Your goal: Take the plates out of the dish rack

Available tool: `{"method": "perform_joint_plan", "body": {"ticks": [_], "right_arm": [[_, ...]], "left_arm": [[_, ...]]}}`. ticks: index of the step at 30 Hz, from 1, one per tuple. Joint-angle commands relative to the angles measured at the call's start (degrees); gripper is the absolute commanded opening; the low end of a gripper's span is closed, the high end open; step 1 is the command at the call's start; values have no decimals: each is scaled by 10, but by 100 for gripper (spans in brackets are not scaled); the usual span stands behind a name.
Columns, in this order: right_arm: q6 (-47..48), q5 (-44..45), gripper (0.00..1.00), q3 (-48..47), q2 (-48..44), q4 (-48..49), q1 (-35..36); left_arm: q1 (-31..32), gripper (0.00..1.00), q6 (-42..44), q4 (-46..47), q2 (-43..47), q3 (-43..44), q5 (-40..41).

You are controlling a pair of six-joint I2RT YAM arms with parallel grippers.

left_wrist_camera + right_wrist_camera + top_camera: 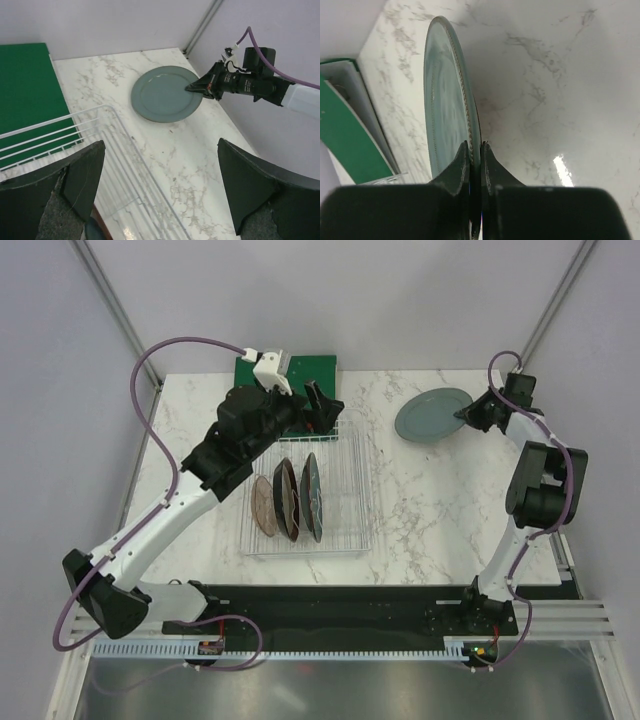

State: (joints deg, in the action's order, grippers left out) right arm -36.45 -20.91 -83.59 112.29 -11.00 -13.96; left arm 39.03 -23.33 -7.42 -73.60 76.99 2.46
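Observation:
The white wire dish rack (345, 490) stands mid-table. Three plates stand on edge in it: brownish-pink (262, 506), maroon-rimmed (285, 498) and dark teal-grey (312, 495). The pale grey-green plate (430, 416) is held tilted above the table at the far right. My right gripper (468, 412) is shut on its right rim; this shows in the right wrist view (475, 150) on the plate (445, 100). My left gripper (322, 410) is open and empty above the rack's far end. In its wrist view (162, 185) the rack wires (100, 145), the grey-green plate (165, 94) and the right gripper (195, 88) show.
A flat green board (300, 368) lies at the back edge behind the rack; it also shows in the left wrist view (27, 95) and the right wrist view (345, 135). Bare marble lies between the rack and the grey-green plate. Walls close the back and sides.

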Motion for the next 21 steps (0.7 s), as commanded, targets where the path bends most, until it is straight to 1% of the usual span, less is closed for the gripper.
{"method": "perform_joint_plan", "body": {"ticks": [1,2,5,7,9,14,17,19,21], "right_arm": [[-1,-18,0,-104,40,26,-1],[1,-18,0,-116,63,23,-2],[0,-20,0,-153,102,20,-5],[0,-19,0,-173,119,15,-5],[-1,-8,0,-185,140,-3,-5],[11,27,0,-184,168,-70,-5],[19,54,1,-163,170,-97,-5],[23,75,4,-156,173,-109,-5],[30,85,14,-151,175,-127,-5]], "left_arm": [[2,100,64,-34,36,-22,96],[1,100,49,-43,39,-23,116],[0,100,71,-86,30,-7,138],[-1,100,85,-107,16,6,139],[0,100,95,-109,14,4,138],[0,97,108,-105,20,-6,140],[0,95,112,-107,28,-12,142],[0,95,116,-107,31,-23,156],[0,95,117,-123,29,-33,176]]}}
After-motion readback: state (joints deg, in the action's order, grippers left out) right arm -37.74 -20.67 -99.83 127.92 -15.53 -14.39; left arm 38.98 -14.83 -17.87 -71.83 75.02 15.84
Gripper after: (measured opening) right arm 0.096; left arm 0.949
